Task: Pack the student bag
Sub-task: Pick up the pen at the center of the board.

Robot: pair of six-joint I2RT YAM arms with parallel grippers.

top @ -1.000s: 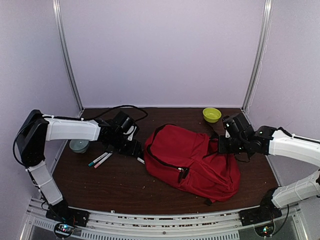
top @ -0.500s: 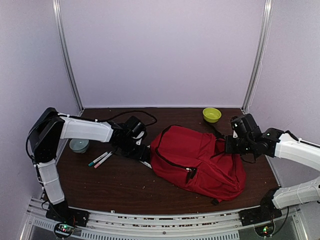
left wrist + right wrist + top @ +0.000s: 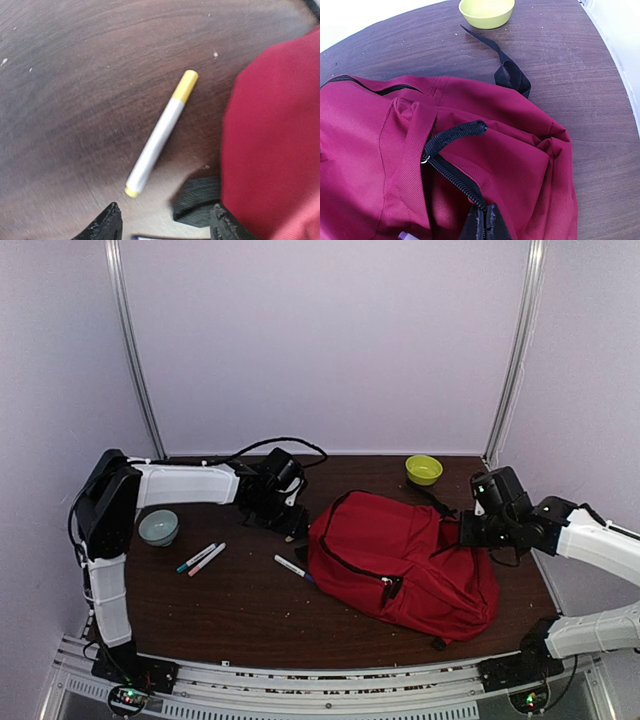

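The student bag [image 3: 400, 555] lies flat on the dark wooden table [image 3: 240, 615], with both grippers at its edges. At its right upper edge the right gripper [image 3: 468, 530] has its fingers pressed together on the bag's black zipper strip. In the right wrist view that strip runs straight down into the closed tips [image 3: 485, 222], and red fabric lies on both sides of them. A black strap [image 3: 512, 72] trails off the bag's far side towards a green bowl [image 3: 423, 469], which stands apart from the bag beyond its far right corner. The left gripper [image 3: 290, 527] hangs just off the bag's left upper edge without touching it. Its two fingertips [image 3: 107, 225] stand wide apart. In the left wrist view the red cloth fills the right side, next to the right-hand tip. A yellow-capped marker [image 3: 160, 135] lies on the wood just beside the bag, opposite the gap between the fingers. A black webbing end [image 3: 197, 200] pokes out from under the bag there. Another marker [image 3: 293, 567] lies at the bag's left edge, its tip close to the fabric. Two more markers [image 3: 200, 558] and a pale bowl [image 3: 158, 527] sit well to the bag's left.
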